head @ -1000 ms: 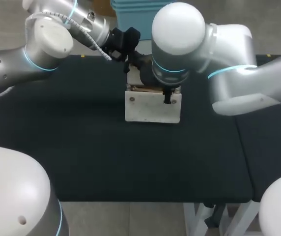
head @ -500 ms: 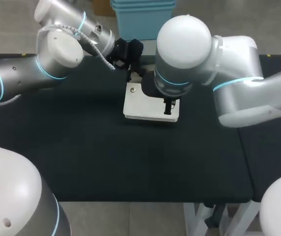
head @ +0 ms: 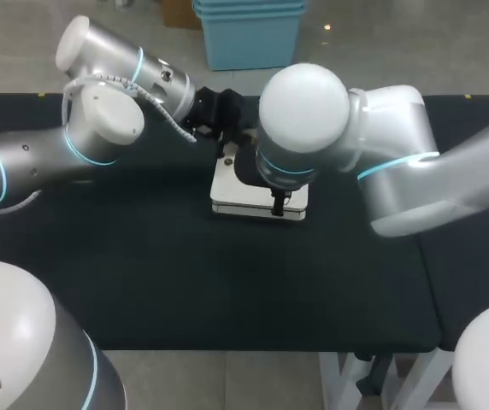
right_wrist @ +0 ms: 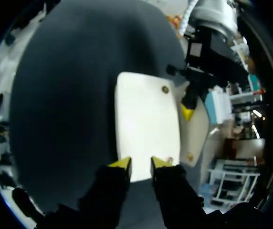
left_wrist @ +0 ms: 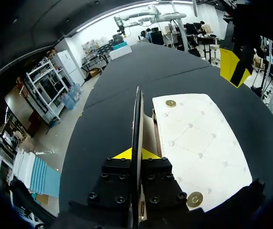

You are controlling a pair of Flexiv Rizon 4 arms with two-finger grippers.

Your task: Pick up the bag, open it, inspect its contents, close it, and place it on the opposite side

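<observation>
left arm (head: 31, 158) and right arm (head: 398, 171): silver-grey tubes, rounded white joint caps, thin cyan rings. a coiled white cable (head: 174, 126) runs by the left wrist. the black left gripper (left_wrist: 134, 153) shows rows of screws; the right gripper (right_wrist: 140, 163) is black, yellow-tipped.

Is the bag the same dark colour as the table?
No, the bag is white and stands out clearly against the black table.

The bag (head: 238, 192) lies flatter now. Its brown mouth no longer shows from above, and my right arm sits further left over it.
</observation>
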